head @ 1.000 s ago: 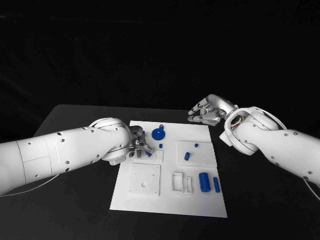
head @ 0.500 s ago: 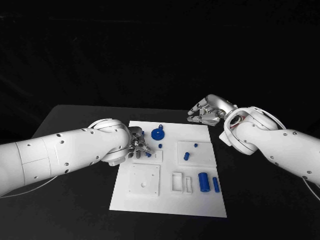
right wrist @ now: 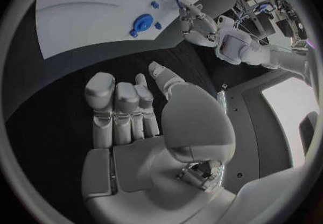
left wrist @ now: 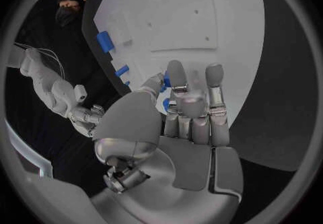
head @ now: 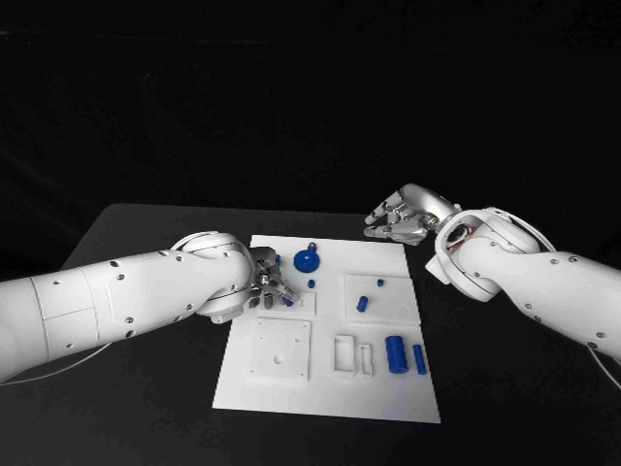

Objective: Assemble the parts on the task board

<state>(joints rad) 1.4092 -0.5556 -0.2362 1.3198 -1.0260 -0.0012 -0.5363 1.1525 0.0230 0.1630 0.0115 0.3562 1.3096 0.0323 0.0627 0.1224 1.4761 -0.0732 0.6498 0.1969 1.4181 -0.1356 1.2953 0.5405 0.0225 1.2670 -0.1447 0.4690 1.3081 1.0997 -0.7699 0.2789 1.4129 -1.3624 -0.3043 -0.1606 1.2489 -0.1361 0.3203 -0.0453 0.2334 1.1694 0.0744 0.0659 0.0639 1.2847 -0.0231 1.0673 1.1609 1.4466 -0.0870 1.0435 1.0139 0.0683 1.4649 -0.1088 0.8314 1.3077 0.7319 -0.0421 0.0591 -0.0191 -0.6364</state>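
Little has shifted since the earlier frames: the left hand (head: 266,282) has crept slightly further over the far-left part of the task board (head: 395,403), while the right hand (head: 403,216) stays parked off the board's far right corner, over the table (head: 143,233). The left fingers (left wrist: 176,76) are drawn close together around a small blue part (left wrist: 164,81) that peeks out between thumb and fingertips, so it seems pinched there, though the contact itself is partly hidden. The right hand's fingers lie side by side, lightly curled, holding nothing. To do this step well, the left hand should probably keep the small part upright over its hole in the small raised rectangle and lower it straight, without sideways push. Further along the board, a blue cylinder (head: 396,353) and a thinner blue rod (head: 420,358) lie flat near the near-right edge, their long axes running from the robot's side toward the far edge. A blue wheel-shaped part (head: 308,260) sits near the far edge.
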